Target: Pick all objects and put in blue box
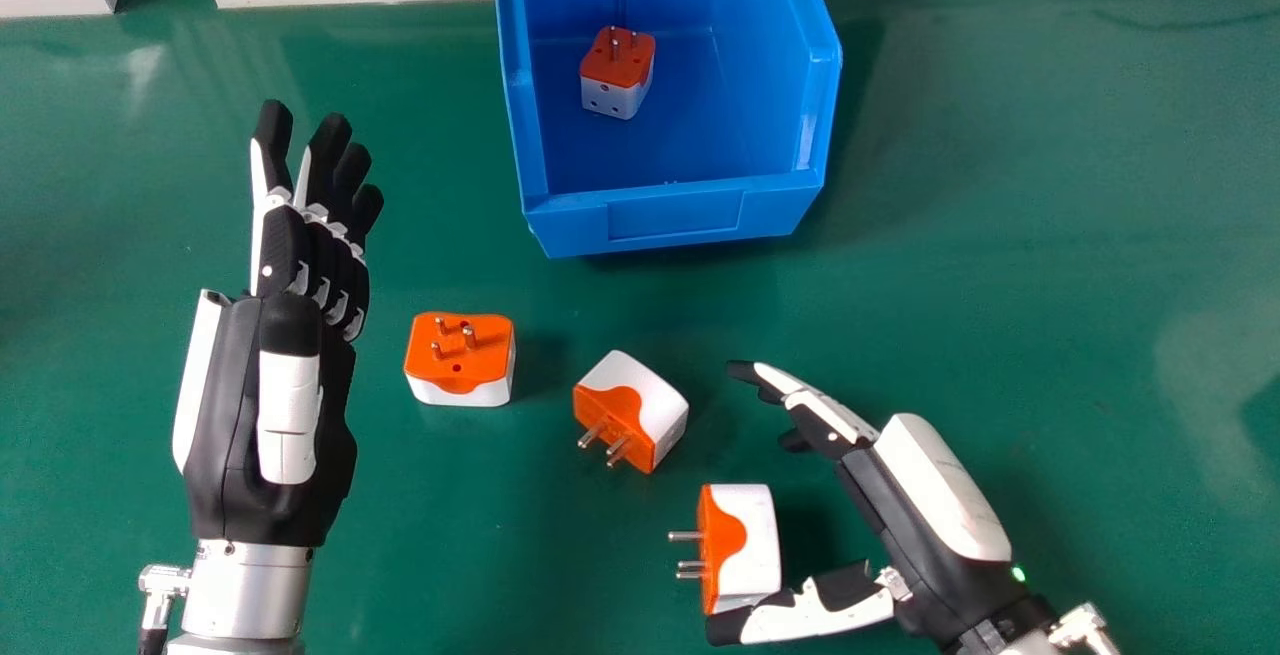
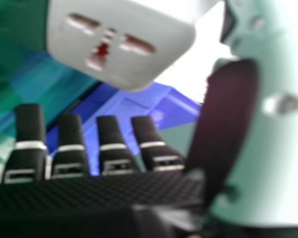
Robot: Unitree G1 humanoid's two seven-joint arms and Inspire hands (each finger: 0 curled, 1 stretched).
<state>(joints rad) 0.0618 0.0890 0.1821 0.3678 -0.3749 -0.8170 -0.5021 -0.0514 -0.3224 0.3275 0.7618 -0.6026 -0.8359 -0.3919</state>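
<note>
the blue box [image 1: 675, 217] sits on the green table [image 1: 1050, 285] at the far middle of the head view, its open top showing and its low front wall toward the robot. it holds one orange-and-white adapter [image 1: 618, 70], lying toward the left inside, pins up, apart from the front wall, with bare blue floor to its right.

three more of the task's adapters lie outside the box, on the table. the left adapter [image 1: 459, 360] is nearest the left hand [image 1: 270, 395], orange face and pins up. the middle adapter [image 1: 632, 410] lies turned at an angle, below the box in the head view, its pins pointing toward the robot and a little left. the near adapter [image 1: 742, 545] lies on its side, pins pointing left, between the thumb and the fingers of the right hand [image 1: 930, 515].

the right hand is wide, fingers stretched out and thumb well apart from them; the thumb tip is right at the near adapter's edge, and whether it touches i cannot tell. in the right hand view a white slotted face of an adapter shows close by, with the blue box beyond the fingertips. the left hand is also wide and holds nothing, its fingers extended forward over the table, left of the box.
</note>
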